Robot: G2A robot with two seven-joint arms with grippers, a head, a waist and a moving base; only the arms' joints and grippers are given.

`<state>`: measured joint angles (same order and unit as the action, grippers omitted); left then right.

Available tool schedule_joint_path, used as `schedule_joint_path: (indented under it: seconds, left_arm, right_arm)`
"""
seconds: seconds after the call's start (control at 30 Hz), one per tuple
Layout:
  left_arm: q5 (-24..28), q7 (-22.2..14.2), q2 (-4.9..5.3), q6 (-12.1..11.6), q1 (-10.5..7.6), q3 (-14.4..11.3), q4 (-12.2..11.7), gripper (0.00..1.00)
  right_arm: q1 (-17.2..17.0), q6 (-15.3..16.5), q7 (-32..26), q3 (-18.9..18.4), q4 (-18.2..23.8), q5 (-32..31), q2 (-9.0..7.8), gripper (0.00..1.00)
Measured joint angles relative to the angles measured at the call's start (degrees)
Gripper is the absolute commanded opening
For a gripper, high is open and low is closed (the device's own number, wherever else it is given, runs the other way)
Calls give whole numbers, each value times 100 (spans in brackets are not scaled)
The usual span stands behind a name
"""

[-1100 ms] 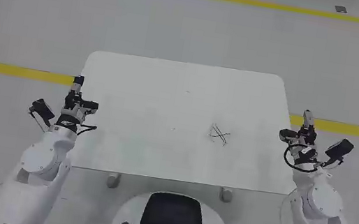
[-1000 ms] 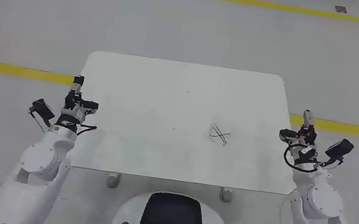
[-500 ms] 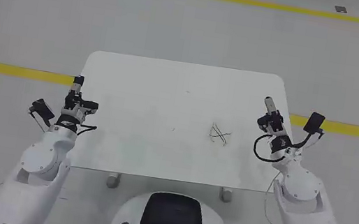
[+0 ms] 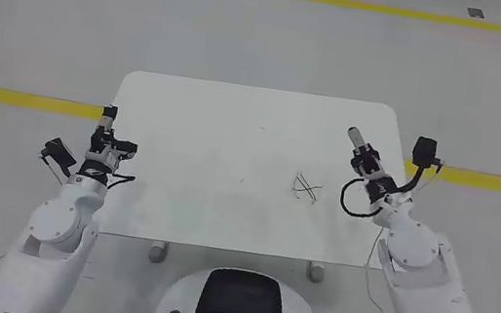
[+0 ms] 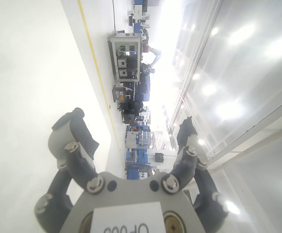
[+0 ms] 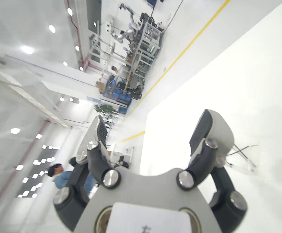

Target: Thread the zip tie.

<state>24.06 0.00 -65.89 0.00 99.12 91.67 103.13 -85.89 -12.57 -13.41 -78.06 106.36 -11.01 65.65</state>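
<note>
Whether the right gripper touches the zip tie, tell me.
Apart. The top view shows bare table between the right gripper and the zip tie; its jaws are open and empty.

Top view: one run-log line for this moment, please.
zip ties: crossed on table; right gripper: open, near ties; left gripper: open, at table edge

Two zip ties (image 4: pixel 306 187), two grippers (image 5: pixel 132 114) (image 6: pixel 152 119), one table (image 4: pixel 212 150).

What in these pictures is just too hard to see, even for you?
- Zip tie, top view: too small to tell one tie from several crossed, or head from tail.
- Zip tie, right wrist view: partly hidden behind a finger of the right tool.
- Whether it is threaded: too thin in either view.
</note>
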Motion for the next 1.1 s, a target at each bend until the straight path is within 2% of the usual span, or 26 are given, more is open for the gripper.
schedule_joint_path:
  seconds: [0.1, 0.13, 0.23, 0.53, 0.77, 0.9, 1.0, 1.1]
  left_arm:
    - [0, 0, 0, 0, 0, 0, 0, 100]
    - [0, 0, 0, 0, 0, 0, 0, 100]
    - [0, 0, 0, 0, 0, 0, 0, 100]
    - [0, 0, 0, 0, 0, 0, 0, 100]
    - [0, 0, 0, 0, 0, 0, 0, 100]
    - [0, 0, 0, 0, 0, 0, 0, 100]
    - [0, 0, 0, 0, 0, 0, 0, 100]
    - [0, 0, 0, 0, 0, 0, 0, 100]
  right_arm:
    - [269, -615, -595, 228, -24, -544, -16, 100]
    - [334, -717, -833, 301, -101, -685, -22, 100]
    - [479, -699, -1503, 380, -285, -963, -33, 100]
    - [551, -633, -1534, 444, -240, -1055, -54, 100]
    - [1333, -693, -3117, 798, -581, -2469, -75, 100]
    - [1855, -691, -4125, 1135, -995, -3268, 22, 100]
    - [2150, -691, -4815, 1365, -1259, -3607, 116, 100]
    - [2161, -691, -4818, 1364, -1269, -3608, 119, 100]
